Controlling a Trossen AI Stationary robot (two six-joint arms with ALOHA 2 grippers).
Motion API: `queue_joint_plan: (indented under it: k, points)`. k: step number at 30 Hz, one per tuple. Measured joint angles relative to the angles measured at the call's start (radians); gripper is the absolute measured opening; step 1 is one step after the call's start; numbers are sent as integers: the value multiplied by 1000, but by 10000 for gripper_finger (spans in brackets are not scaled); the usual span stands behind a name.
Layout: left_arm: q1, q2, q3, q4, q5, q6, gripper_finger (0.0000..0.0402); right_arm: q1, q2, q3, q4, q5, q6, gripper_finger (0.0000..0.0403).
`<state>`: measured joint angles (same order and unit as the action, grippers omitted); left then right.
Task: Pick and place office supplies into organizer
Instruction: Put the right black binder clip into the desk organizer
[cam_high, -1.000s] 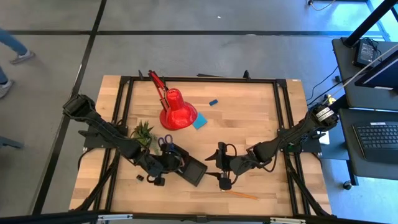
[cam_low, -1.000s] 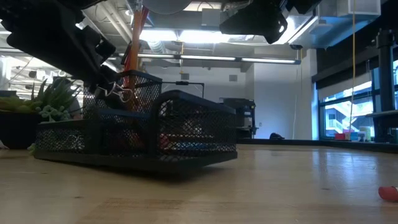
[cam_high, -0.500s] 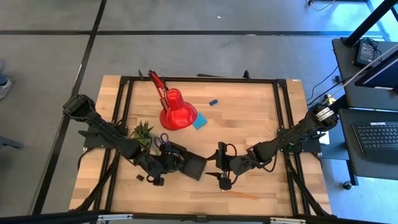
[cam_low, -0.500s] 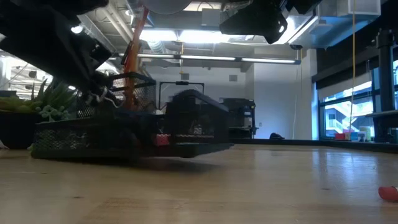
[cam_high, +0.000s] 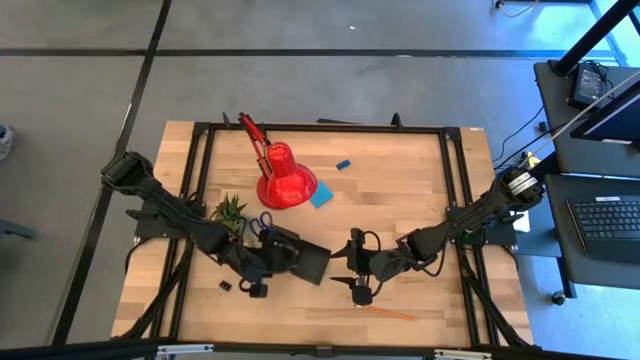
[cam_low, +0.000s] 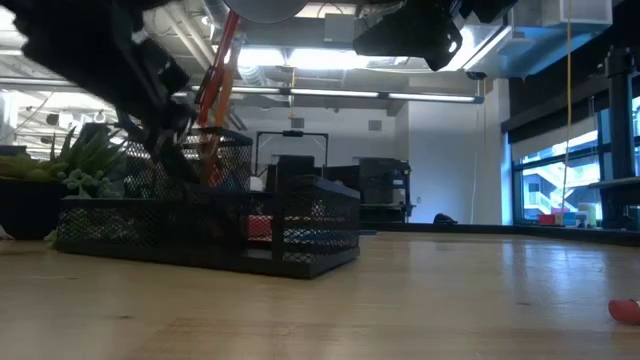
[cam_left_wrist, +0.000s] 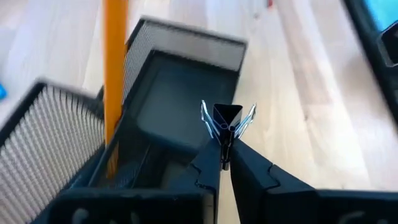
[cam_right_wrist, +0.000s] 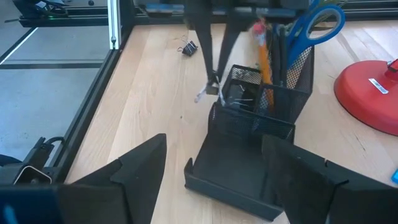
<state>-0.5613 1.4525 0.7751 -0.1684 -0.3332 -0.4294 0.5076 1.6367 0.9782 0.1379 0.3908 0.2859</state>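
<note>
The black mesh organizer (cam_high: 298, 260) stands on the table near its middle, with blue-handled scissors (cam_right_wrist: 318, 22) and an orange pencil (cam_left_wrist: 114, 74) upright in its tall cup. My left gripper (cam_left_wrist: 225, 158) hovers over the organizer's small compartments, shut on a black binder clip (cam_left_wrist: 227, 118). My right gripper (cam_high: 357, 285) waits open just right of the organizer, its fingers wide in the right wrist view (cam_right_wrist: 214, 149). Another binder clip (cam_high: 225, 287) and an orange pencil (cam_high: 385, 313) lie on the table. My left gripper pinches the binder clip's narrow lower end (cam_left_wrist: 225, 148) between its two fingertips. The black body and the splayed silver wire handles (cam_left_wrist: 249, 116) stick out past the fingertips. The fingers slant down from the table's left. The clip is lifted clear above the organizer (cam_right_wrist: 214, 90).
A red desk lamp (cam_high: 285, 180) stands behind the organizer, with a light-blue note pad (cam_high: 322, 196) beside its base and a blue eraser (cam_high: 343, 163) farther back. A small green plant (cam_high: 228, 211) is left of the organizer. Bare wood lies at the far right.
The organizer has shifted a little toward the far edge and turned slightly. In the low view its right end, raised off the table before, now rests flat. My left gripper has kept the clip over it.
</note>
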Motion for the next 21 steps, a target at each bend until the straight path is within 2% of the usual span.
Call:
queue_joint_plan:
  k: [9,15,21]
  points:
    - [-2,0,66,-87,-6,21,8,0,0,0,-1,0,-1,267]
    - [-8,0,155,-311,-12,-59,6,0,0,0,-9,0,-2,267]
    - [-7,0,203,-456,-34,-114,5,0,0,-1,-11,0,-3,267]
